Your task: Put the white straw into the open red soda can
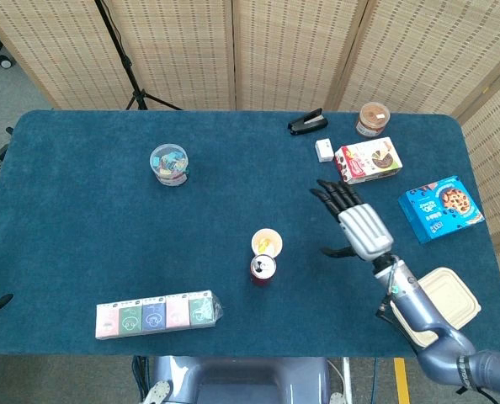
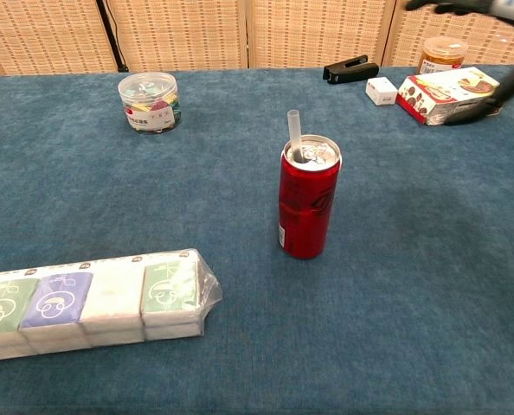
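The red soda can (image 2: 308,206) stands upright near the middle of the blue table (image 2: 430,285), and it shows in the head view too (image 1: 263,269). The white straw (image 2: 295,134) rises out of the can's opening, leaning slightly left, and nothing touches it. My right hand (image 1: 355,223) hovers well to the right of the can, fingers spread and holding nothing. In the chest view only its dark fingertips (image 2: 465,7) and thumb (image 2: 492,97) reach in at the top right corner. My left hand shows only its dark fingertips, at the left edge of the head view.
A clear tub of coloured clips (image 1: 170,164) sits far left, and a row of tissue packs (image 1: 156,314) lies near the front edge. A black stapler (image 1: 307,123), small white box (image 1: 324,150), snack box (image 1: 368,160), jar (image 1: 372,119), blue cookie box (image 1: 441,208) and beige container (image 1: 445,299) fill the right side.
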